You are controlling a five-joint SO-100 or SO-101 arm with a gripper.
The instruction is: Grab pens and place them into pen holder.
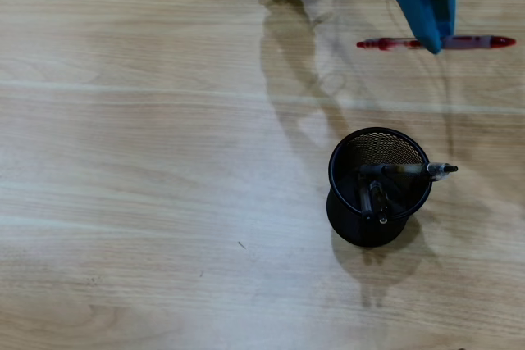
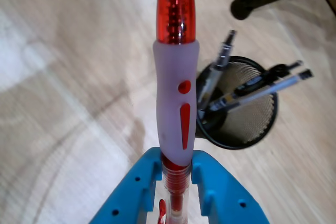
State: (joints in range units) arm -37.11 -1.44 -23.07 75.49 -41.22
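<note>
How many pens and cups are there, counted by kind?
Dark pens standing in the cup: 3
Red pen held in the blue tool: 1
Black mesh cup: 1
Total: 5

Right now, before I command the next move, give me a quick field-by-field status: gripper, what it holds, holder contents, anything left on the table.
gripper: blue gripper, shut on the red pen
held item: red pen, translucent red with a pale grip sleeve, clamped crosswise between the fingers
pen holder: black mesh cup, upright on the wooden table
holder contents: three pens in the wrist view, leaning over the rim
gripper versus holder: off to one side, not above the cup in the overhead view
loose pens on table: none visible
</note>
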